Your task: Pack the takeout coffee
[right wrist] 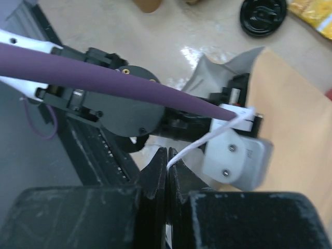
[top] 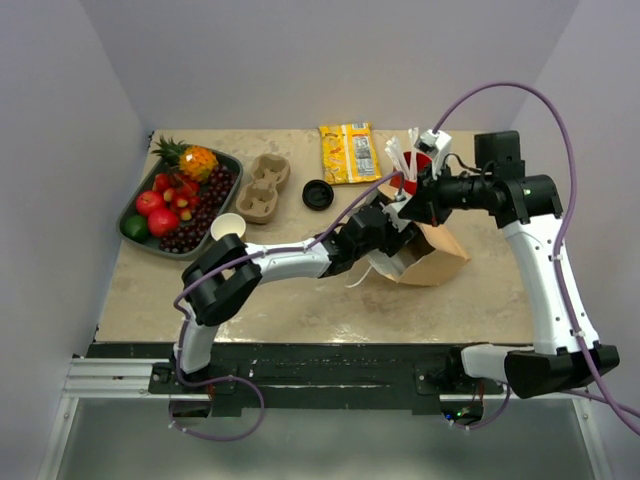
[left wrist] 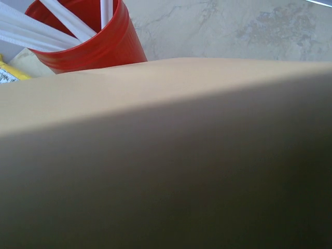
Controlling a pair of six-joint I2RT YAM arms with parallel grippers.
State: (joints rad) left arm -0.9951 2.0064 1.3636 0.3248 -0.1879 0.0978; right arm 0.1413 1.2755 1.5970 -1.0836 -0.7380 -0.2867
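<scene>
Tightly clenched right gripper (right wrist: 167,155) on thin white handle (right wrist: 207,140); left gripper (top: 385,232) unreadable at bag's mouth.

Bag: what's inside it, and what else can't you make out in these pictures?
1. What the bag holds: in the top view the left arm covers its mouth; in the left wrist view brown paper fills most of the frame.
2. The left jaws: at the bag's mouth, their tips hidden; whether they are open or closed, or hold anything, cannot be told.
3. The lidded coffee: seen in no view.
4. Print on the yellow packet: too small, top view.
</scene>
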